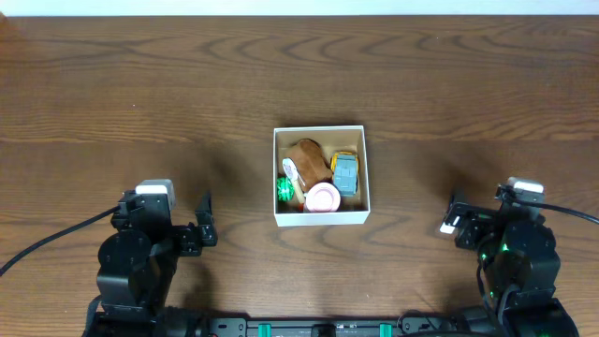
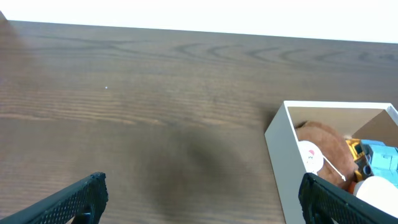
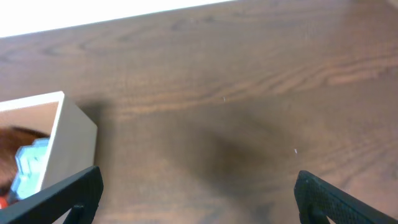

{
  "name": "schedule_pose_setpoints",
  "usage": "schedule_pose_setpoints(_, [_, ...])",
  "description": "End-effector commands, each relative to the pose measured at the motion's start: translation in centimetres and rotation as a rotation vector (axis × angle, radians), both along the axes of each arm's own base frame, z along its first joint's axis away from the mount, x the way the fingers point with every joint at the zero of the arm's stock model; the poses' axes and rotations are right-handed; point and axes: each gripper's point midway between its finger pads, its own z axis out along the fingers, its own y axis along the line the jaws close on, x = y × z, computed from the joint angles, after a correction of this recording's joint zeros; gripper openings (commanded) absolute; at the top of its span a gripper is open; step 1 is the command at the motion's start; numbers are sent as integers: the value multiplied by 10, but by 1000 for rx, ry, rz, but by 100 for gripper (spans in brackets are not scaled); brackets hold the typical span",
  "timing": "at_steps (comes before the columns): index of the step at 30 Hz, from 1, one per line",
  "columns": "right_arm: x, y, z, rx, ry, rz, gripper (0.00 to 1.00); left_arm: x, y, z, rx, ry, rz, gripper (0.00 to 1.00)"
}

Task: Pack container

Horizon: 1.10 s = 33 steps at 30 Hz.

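Note:
The container [image 1: 320,220], a small square white-walled box, sits at the table's middle. Inside lie a brown plush toy [image 1: 307,157], a blue-grey toy [image 1: 347,175], a pink round toy [image 1: 323,197] and a green toy [image 1: 284,191]. My left gripper [image 1: 204,219] is open and empty at the front left, well apart from the box. My right gripper [image 1: 451,217] is open and empty at the front right. The left wrist view shows the box [image 2: 281,149] at its right, partly behind the right finger. The right wrist view shows the box's corner [image 3: 74,134] at its left, fingers [image 3: 199,196] open.
The dark wooden table [image 1: 140,94] spreads around the box. Its far edge meets a white strip [image 1: 299,7] at the top. Black cables [image 1: 47,239] trail from both wrists out to the sides.

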Motion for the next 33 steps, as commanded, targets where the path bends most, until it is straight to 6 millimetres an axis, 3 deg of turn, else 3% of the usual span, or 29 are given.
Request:
schedule_pose_setpoints(1, [-5,-2,-10,0,36,-15,99,-2,0,-6,-8,22,3,98])
schedule_pose_setpoints(16, [-38,-6,-50,-29,246,-11,99,-2,0,-7,-8,27,3,98])
schedule_pose_setpoints(22, [-23,20,-26,-53,28,192,99,-2,0,-7,-8,27,3,98])
schedule_pose_setpoints(24, [-22,24,-27,-53,-35,219,99,-2,0,-7,-8,27,3,98])
schedule_pose_setpoints(27, [-20,29,-33,-38,-115,239,99,-2,0,-7,-8,27,3,98])
schedule_pose_setpoints(33, [0,27,-22,-45,-326,218,99,-2,0,-7,-8,27,3,98])
